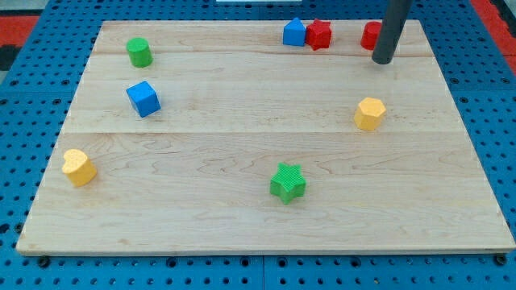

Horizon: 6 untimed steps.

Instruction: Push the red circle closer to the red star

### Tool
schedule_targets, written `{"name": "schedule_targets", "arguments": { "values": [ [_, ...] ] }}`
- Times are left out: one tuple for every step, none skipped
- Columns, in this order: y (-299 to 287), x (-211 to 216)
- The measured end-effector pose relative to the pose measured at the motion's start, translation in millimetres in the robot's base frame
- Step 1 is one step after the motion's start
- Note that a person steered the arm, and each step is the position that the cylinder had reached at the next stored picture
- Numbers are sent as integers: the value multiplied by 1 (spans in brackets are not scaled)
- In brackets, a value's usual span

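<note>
The red circle point(370, 35) lies near the board's top edge at the view's upper right, partly hidden behind my rod. The red star point(319, 34) sits to its left, touching a blue block point(295, 32) with a peaked top. My tip point(383, 60) rests on the board just below and right of the red circle, close against it.
A green cylinder point(139, 52) and a blue cube point(143, 98) are at the view's upper left. A yellow block point(79, 167) is near the left edge. A yellow hexagon point(369, 113) is at the right, a green star point(288, 181) at bottom centre. The wooden board point(242, 225) lies on a blue pegboard.
</note>
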<state>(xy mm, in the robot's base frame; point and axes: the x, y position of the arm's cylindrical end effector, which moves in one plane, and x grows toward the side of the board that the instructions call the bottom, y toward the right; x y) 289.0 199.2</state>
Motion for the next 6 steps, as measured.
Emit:
{"name": "schedule_targets", "arguments": {
  "values": [
    [-1,-11],
    [4,-15],
    [24,-26],
    [36,-46],
    [22,-58],
    [-18,-65]
  ]
}}
